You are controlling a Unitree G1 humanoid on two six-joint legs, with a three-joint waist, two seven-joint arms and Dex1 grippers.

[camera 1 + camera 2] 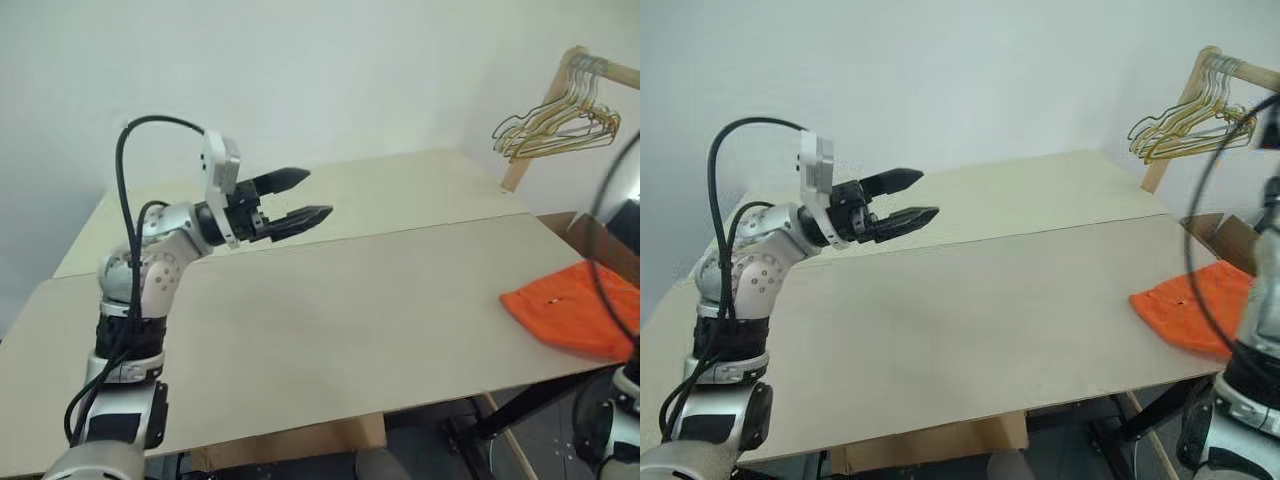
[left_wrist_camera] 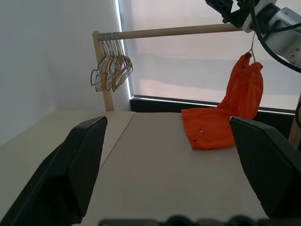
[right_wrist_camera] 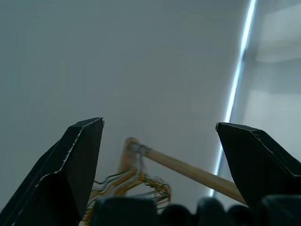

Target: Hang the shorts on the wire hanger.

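Note:
The bright orange shorts (image 2: 209,129) lie partly on the table's right end, and one part (image 2: 247,89) is drawn up toward the wooden rail. A thin wire hook (image 2: 252,47), the visible bit of the wire hanger, rises from that raised part to the rail; the rest of the hanger is hidden in the fabric. My right gripper (image 3: 160,123) is open with nothing between its fingers and is up by the rail, just above the hook (image 2: 228,9). My left gripper (image 1: 300,198) hovers open and empty over the table's far left, pointing toward the shorts (image 1: 572,305).
A bunch of several gold wire hangers (image 1: 555,130) hangs at the rail's far end, by its wooden post (image 2: 101,70). The rail (image 2: 178,32) runs above the table's right edge. The pale table (image 1: 330,310) stretches between my arms. A cardboard box (image 1: 1220,235) sits behind the shorts.

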